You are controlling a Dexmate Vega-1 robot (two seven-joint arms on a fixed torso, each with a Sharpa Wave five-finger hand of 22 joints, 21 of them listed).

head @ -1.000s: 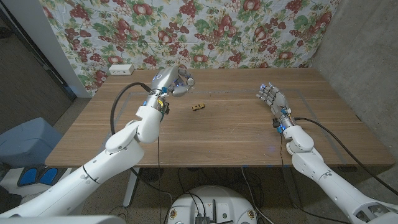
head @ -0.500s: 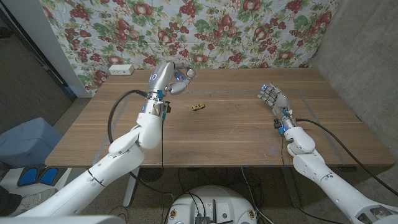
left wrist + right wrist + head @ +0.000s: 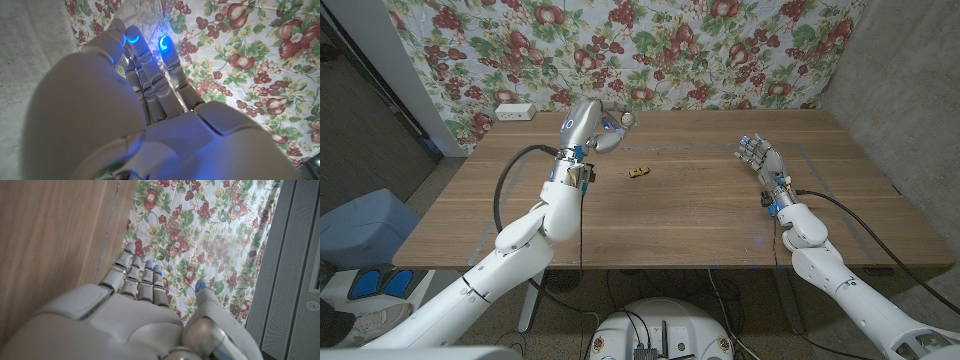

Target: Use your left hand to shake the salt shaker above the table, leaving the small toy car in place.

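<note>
Up above the far part of the table [image 3: 670,215], the left robot hand [image 3: 592,128] is gripping the salt shaker [image 3: 623,120], fingers curling round it. Its clear glass body is showing between the glowing blue fingertips [image 3: 164,44] in the left wrist view, and its silvery cap is facing up toward the camera at the fingertips in the head view. The small toy car [image 3: 638,172], tan and dark, is sitting on the wood near the shaker, on the robot's side of it, apart from both hands. Well apart from the shaker, the right robot hand [image 3: 758,157] is holding nothing, fingers straight and slightly spread well above the wood.
</note>
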